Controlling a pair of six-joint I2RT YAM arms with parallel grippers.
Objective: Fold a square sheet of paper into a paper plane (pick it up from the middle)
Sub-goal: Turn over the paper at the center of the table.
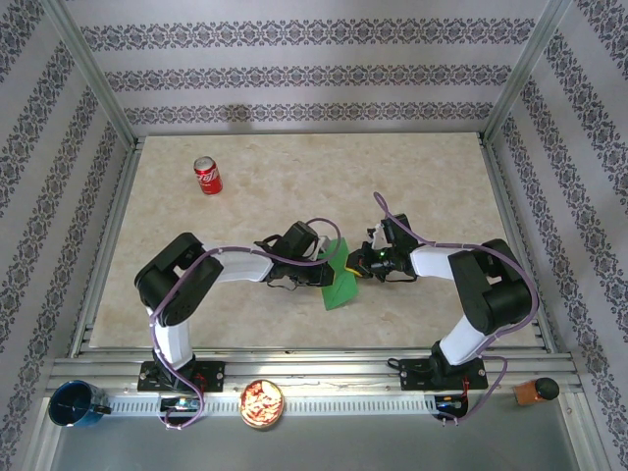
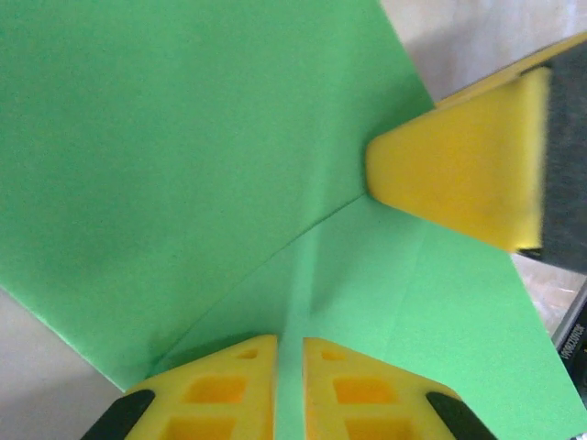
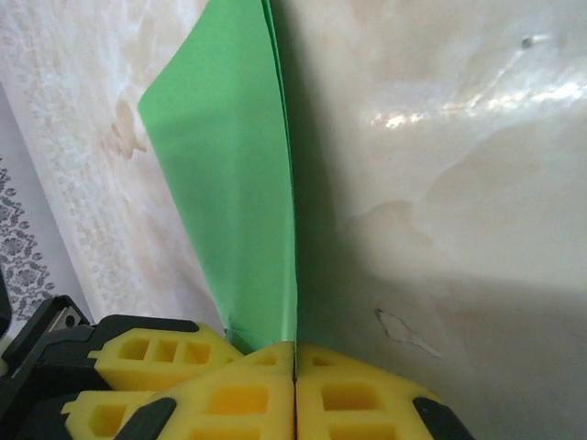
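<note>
Top view: the green paper (image 1: 339, 277) lies mid-table between the left gripper (image 1: 322, 260) and the right gripper (image 1: 363, 263), whose fingers are too small to judge. A red can (image 1: 207, 176) stands well apart.

Left wrist: the left fingers (image 2: 229, 390) stand a narrow slit apart over creased paper.

Right wrist: the right fingers (image 3: 248, 394) are pressed together on the paper's edge, and its far end is cut off.

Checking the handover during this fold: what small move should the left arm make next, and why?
Probably open the left fingers wider and draw back. They stand slightly apart with the green sheet between them, while the right fingers are shut tight on its folded edge, so the right arm seems to have the hold.
</note>
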